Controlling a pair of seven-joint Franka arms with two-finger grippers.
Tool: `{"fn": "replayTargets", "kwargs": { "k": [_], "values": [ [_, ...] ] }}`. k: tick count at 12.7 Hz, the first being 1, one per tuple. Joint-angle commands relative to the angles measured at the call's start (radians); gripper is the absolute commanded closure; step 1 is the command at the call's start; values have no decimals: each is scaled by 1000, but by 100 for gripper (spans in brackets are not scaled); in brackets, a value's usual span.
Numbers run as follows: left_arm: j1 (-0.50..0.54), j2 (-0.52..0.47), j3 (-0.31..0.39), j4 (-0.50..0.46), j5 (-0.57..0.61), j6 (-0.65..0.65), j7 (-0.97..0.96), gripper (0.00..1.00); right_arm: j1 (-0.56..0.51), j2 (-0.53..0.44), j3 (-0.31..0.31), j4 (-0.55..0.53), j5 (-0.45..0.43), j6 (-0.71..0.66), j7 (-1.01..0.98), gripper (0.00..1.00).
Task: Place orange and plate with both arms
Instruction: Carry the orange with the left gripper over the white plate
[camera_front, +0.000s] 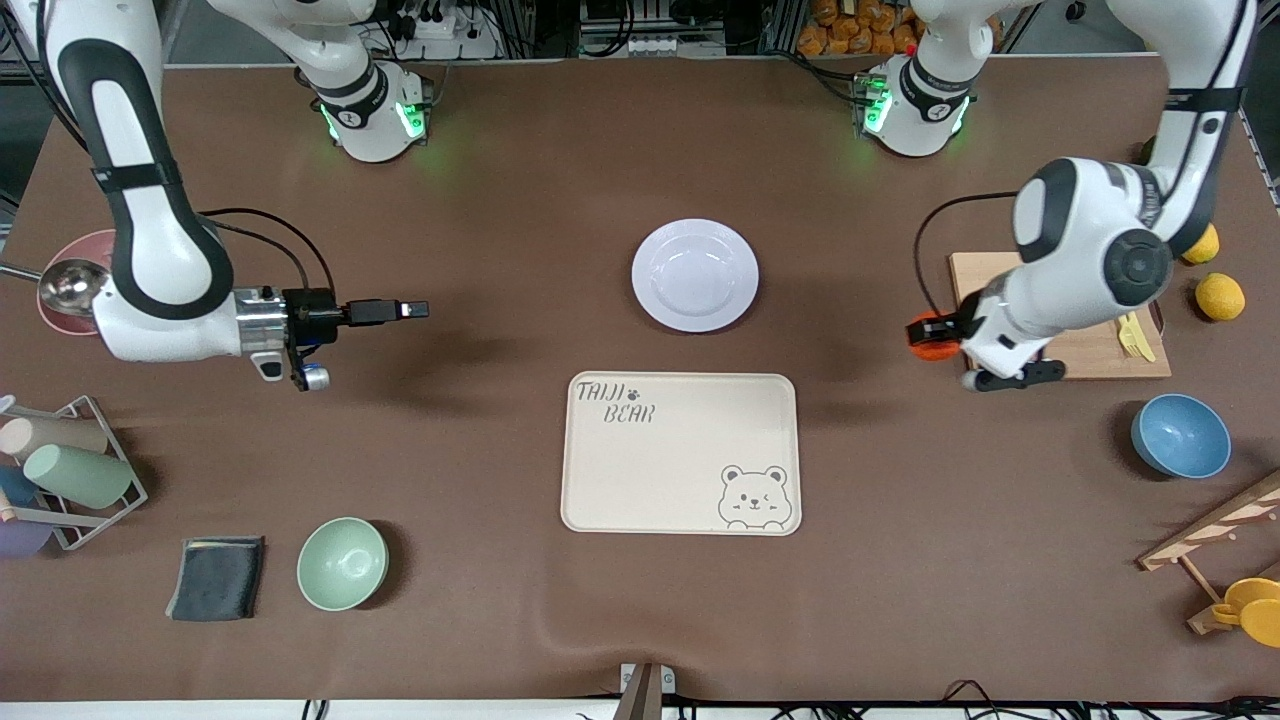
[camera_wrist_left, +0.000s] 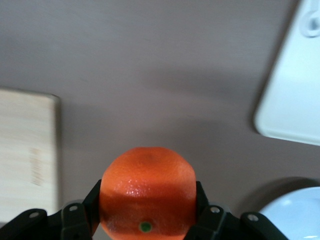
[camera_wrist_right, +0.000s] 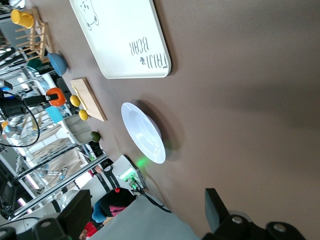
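Observation:
The orange (camera_front: 936, 347) is gripped between the fingers of my left gripper (camera_front: 928, 332), well above the brown table beside the wooden cutting board (camera_front: 1075, 345). In the left wrist view the orange (camera_wrist_left: 148, 190) fills the gap between the black fingers (camera_wrist_left: 75, 217). The pale lavender-white plate (camera_front: 695, 274) lies empty mid-table, farther from the front camera than the cream bear tray (camera_front: 681, 452). My right gripper (camera_front: 410, 310) is open and empty, held level above the table toward the right arm's end. The right wrist view shows the plate (camera_wrist_right: 144, 132) and its own spread fingers (camera_wrist_right: 215, 210).
Two lemons (camera_front: 1220, 296) lie beside the cutting board, and a blue bowl (camera_front: 1181, 435) sits nearer the front camera. Toward the right arm's end are a green bowl (camera_front: 342, 563), a dark cloth (camera_front: 216, 577), a cup rack (camera_front: 60, 470) and a ladle (camera_front: 70, 285).

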Motion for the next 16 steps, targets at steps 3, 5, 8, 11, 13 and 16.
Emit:
{"fn": "replayTargets", "kwargs": {
  "k": [3, 5, 8, 11, 13, 16],
  "values": [
    [-58, 81, -176, 65, -21, -3, -328, 100, 47, -13, 3, -84, 142, 65, -122, 0],
    [-155, 113, -175, 65, -17, 32, -443, 100, 83, -12, 3, -109, 202, 94, -162, 0],
    [-285, 194, -172, 63, -6, 136, -613, 100, 148, -9, 3, -136, 246, 152, -184, 0],
    [-391, 268, -167, 67, 55, 236, -793, 100, 203, -6, 3, -185, 317, 209, -259, 0],
    [-402, 317, -169, 60, 127, 258, -862, 100, 232, -6, 4, -211, 357, 214, -279, 0],
    [-462, 368, -161, 50, 152, 270, -948, 100, 269, 11, 3, -224, 418, 245, -319, 0]
  ]
}}
